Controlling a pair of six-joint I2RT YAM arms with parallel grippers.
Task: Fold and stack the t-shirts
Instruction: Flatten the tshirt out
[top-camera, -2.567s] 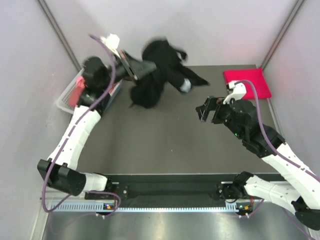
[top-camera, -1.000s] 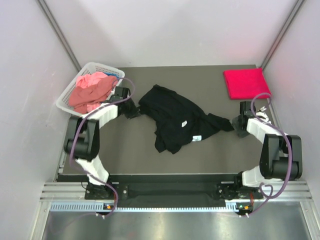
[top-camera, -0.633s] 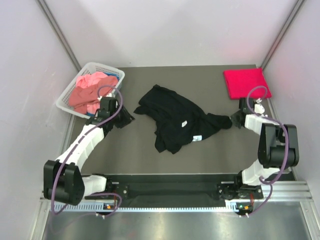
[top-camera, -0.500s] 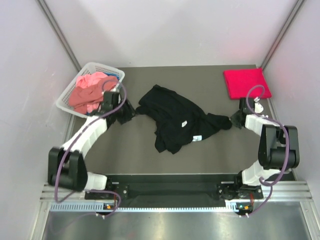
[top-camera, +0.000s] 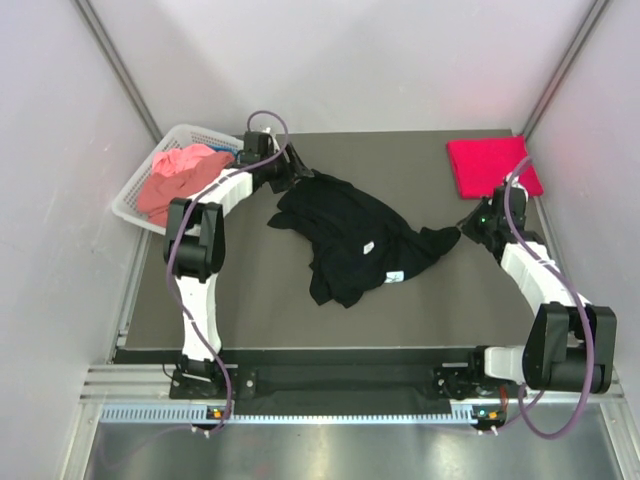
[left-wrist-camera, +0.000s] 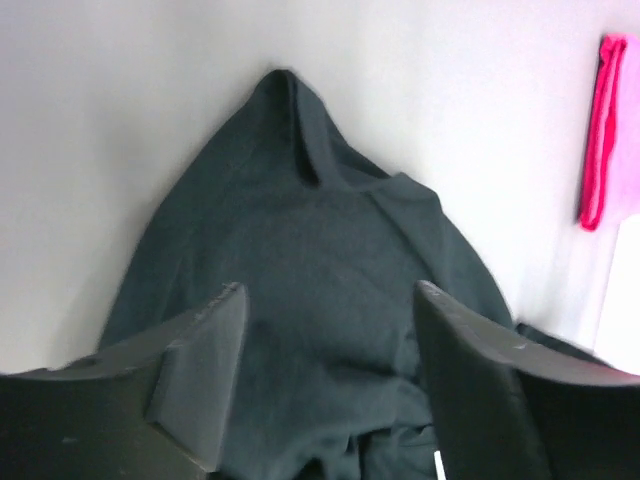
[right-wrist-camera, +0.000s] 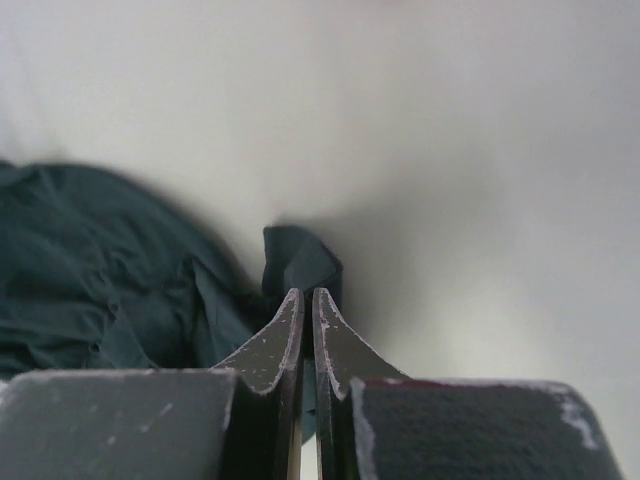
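Observation:
A black t-shirt (top-camera: 350, 235) lies crumpled in the middle of the dark mat. My left gripper (top-camera: 290, 172) hovers open over its back-left corner. In the left wrist view the black t-shirt (left-wrist-camera: 300, 260) fills the space under the spread fingers (left-wrist-camera: 205, 340), which hold nothing. My right gripper (top-camera: 463, 227) is at the shirt's right tip. In the right wrist view its jaws (right-wrist-camera: 308, 292) are pressed together, with a fold of the black t-shirt (right-wrist-camera: 300, 260) caught at their tips. A crimson red t-shirt (top-camera: 490, 165) lies folded at the back right.
A white lattice basket (top-camera: 131, 196) stands at the back left, holding a salmon pink t-shirt (top-camera: 175, 180). Grey walls close in the mat on the left, back and right. The red t-shirt (left-wrist-camera: 603, 130) shows at the right edge of the left wrist view.
My left gripper opened, let go of the black shirt and moved toward the back, by the basket. My right gripper shut on the shirt's right tip.

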